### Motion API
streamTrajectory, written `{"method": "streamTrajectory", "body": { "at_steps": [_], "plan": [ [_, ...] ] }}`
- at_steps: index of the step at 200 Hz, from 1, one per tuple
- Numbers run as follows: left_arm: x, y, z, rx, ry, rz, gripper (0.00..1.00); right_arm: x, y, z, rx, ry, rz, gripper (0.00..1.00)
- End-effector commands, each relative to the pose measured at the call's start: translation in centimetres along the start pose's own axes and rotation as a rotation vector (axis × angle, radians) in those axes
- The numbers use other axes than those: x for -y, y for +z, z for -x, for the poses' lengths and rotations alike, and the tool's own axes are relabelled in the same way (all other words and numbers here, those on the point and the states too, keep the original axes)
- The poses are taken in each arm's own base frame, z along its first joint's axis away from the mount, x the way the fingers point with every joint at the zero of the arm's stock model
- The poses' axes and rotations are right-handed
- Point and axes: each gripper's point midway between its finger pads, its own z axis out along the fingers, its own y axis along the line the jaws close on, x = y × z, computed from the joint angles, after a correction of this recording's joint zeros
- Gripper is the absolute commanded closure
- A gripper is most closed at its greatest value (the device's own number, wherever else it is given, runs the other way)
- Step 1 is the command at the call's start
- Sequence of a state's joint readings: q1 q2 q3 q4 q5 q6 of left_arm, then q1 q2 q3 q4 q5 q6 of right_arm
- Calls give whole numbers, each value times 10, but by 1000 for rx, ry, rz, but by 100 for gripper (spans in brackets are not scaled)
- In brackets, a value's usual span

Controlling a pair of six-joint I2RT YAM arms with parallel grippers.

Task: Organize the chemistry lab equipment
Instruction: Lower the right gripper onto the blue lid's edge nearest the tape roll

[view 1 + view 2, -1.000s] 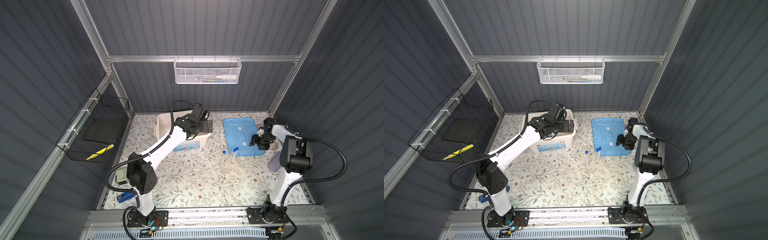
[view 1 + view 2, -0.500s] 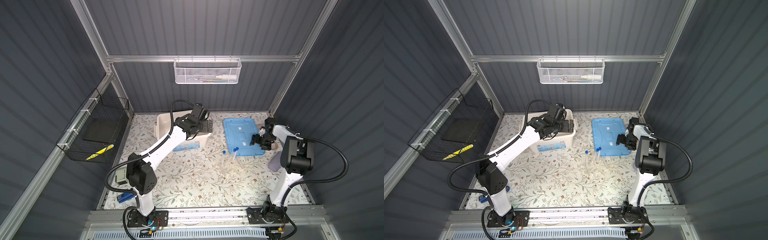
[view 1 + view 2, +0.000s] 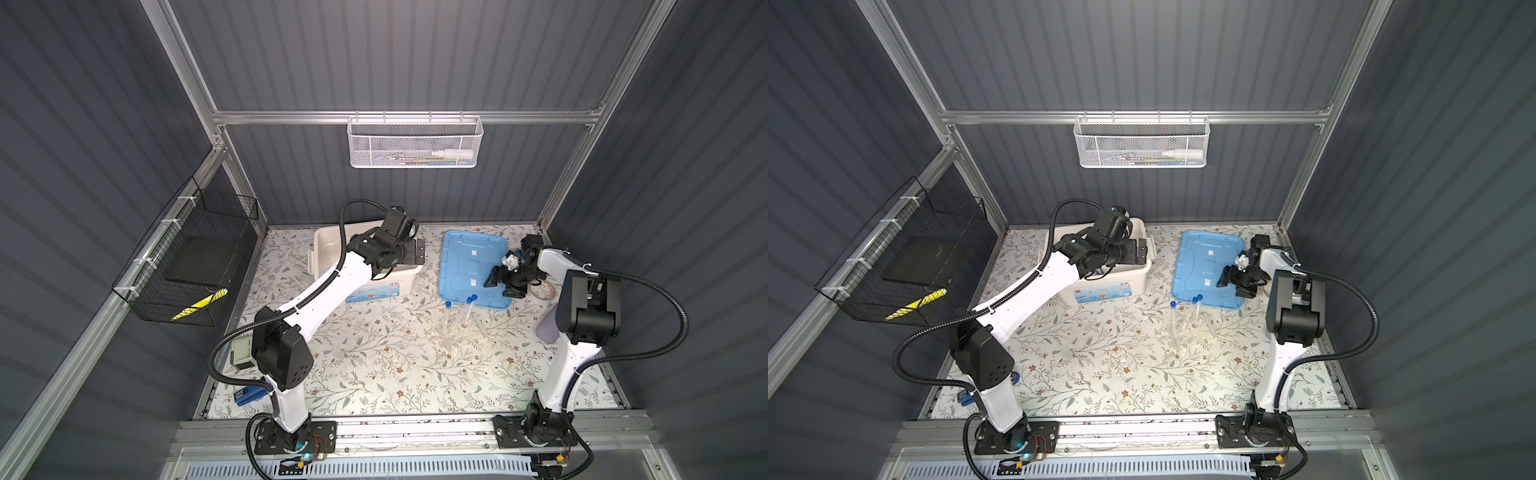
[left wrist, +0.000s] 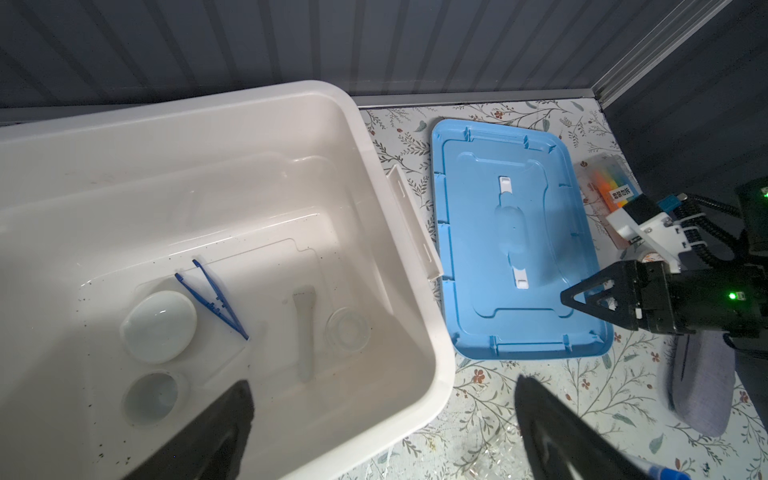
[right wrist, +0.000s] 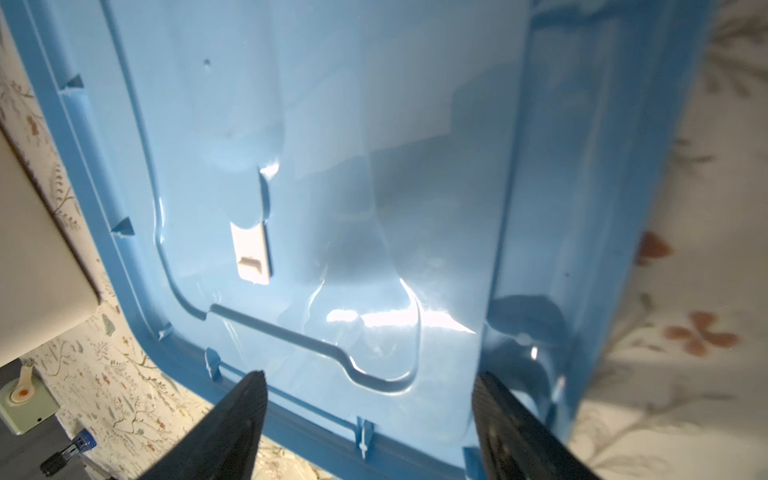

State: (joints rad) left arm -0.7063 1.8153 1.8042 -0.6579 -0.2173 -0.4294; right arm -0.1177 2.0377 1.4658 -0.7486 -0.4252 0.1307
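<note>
Left gripper (image 4: 382, 380): jaws wide, empty, hanging over the near right corner of the white bin (image 4: 249, 124). In both top views the left arm hides most of the bin (image 3: 328, 235).

Right gripper (image 5: 368, 374): jaws apart, nothing between them, above the near right part of the blue lid (image 5: 374, 166). The lid (image 3: 469, 266) lies flat on the table, right of the bin, and is bare.

Right of the lid lie a marker pack (image 4: 611, 187) and a grey cloth (image 4: 702, 382), partly behind the right arm.

On the bin floor:
- Tweezers (image 4: 214, 301), flat and slanted to the walls, with the joined end toward the pestle (image 4: 305, 332).
- Pestle, flat, its length roughly along the right wall.
- Two white dishes (image 4: 160, 326).
- A small glass dish (image 4: 347, 332) beside the pestle.

Test tubes (image 3: 448, 304) sit in a clear rack (image 3: 457, 332) just near of the lid, caps toward the far side. I cannot tell their tilt.
</note>
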Motion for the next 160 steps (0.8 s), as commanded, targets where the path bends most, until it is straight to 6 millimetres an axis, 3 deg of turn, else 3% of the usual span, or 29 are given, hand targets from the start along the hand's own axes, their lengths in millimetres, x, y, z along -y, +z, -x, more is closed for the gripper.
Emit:
{"method": "streamTrajectory", "body": {
  "at_steps": [1, 37, 60, 84, 160],
  "plan": [
    [2, -5, 5, 16, -4, -7, 0, -21, 1, -3, -24, -22, 46, 21],
    [5, -5, 13, 28, 21, -10, 0, -12, -34, 15, 87, 10, -19, 23],
    [8, 1, 15, 21, 41, -11, 0, 7, -51, 31, 143, 13, -115, 25],
    [11, 3, 18, 24, 52, -18, 0, 26, -46, 36, 119, 27, -183, 29],
    [14, 7, 25, 41, 75, -20, 0, 54, -15, 45, 49, 41, -246, 40]
  ]
}}
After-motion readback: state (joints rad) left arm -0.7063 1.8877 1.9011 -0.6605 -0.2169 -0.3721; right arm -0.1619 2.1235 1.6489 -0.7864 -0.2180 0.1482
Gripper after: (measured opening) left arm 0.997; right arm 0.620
